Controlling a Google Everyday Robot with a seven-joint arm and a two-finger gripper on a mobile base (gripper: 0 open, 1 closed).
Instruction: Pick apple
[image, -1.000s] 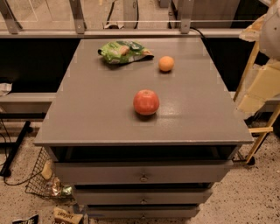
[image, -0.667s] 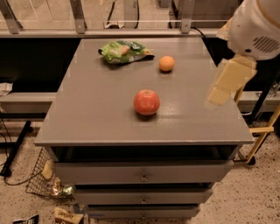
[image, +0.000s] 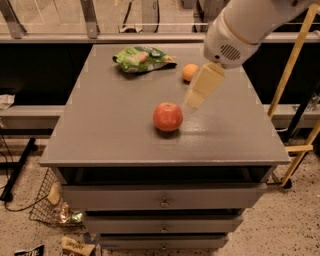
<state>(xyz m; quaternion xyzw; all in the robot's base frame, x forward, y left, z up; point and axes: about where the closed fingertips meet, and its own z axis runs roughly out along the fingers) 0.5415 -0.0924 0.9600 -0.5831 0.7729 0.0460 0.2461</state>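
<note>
Tool (image: 195, 99) is seen hanging over the surface (image: 110, 125), just beside the apple (image: 168, 116), up and to the right of it as seen. The tool is cream in colour and is held tilted, with its tip pointed down toward the apple. A small gap is seen between the tip and the apple. It cannot be told if the tool is spread or pressed together. The tool is carried by a big white arm (image: 245, 25) that comes in from the top right. The apple is found near the middle of the grey surface. A small orange fruit (image: 189, 72) is placed farther back, and a green bag (image: 142, 58) is laid to its left. Drawers (image: 162, 197) are seen under the surface. A wire basket (image: 47, 207) is seen on the floor at the left.
</note>
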